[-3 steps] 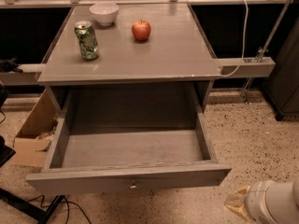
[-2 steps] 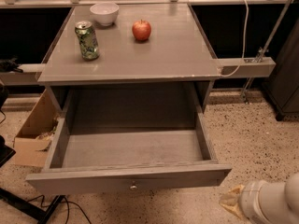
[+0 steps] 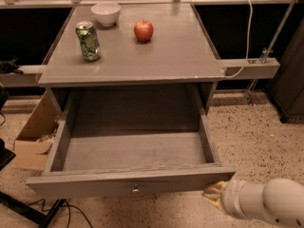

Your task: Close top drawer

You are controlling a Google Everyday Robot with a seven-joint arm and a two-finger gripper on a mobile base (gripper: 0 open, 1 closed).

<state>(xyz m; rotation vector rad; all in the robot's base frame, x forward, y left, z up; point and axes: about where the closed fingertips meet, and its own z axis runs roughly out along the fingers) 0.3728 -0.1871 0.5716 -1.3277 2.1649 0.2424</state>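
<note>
Drawer open wide, hand at its right corner

We see the top drawer (image 3: 95, 186) pulled far out of the grey cabinet, toward six o'clock. It is a deep rectangular box of matte grey wood with faint grain on its bare floor. Its front panel is plain and flat, and a small round metal knob (image 3: 136, 190) sits at the centre.

The hand (image 3: 214, 194) is at five o'clock, a pale yellowish, soft-looking shape just beside the right end of the drawer front. We cannot tell whether it touches the panel, but the hand is closed. Behind it a smooth, white, rounded arm segment (image 3: 266, 206) runs out of view toward four o'clock.

Above the drawer, the surface (image 3: 166, 56) is a flat grey slab with a light sheen. Toward eleven o'clock a green cylindrical can (image 3: 88, 42) stands upright on it. A round white bowl (image 3: 105, 13) sits beyond the can, and a glossy red apple (image 3: 143, 30) lies near twelve o'clock, apart from both.

A brown cardboard box (image 3: 33, 134) with open flaps rests on the speckled terrazzo floor (image 3: 256, 141) at nine o'clock. A white cable (image 3: 247, 27) curves down at two o'clock.
</note>
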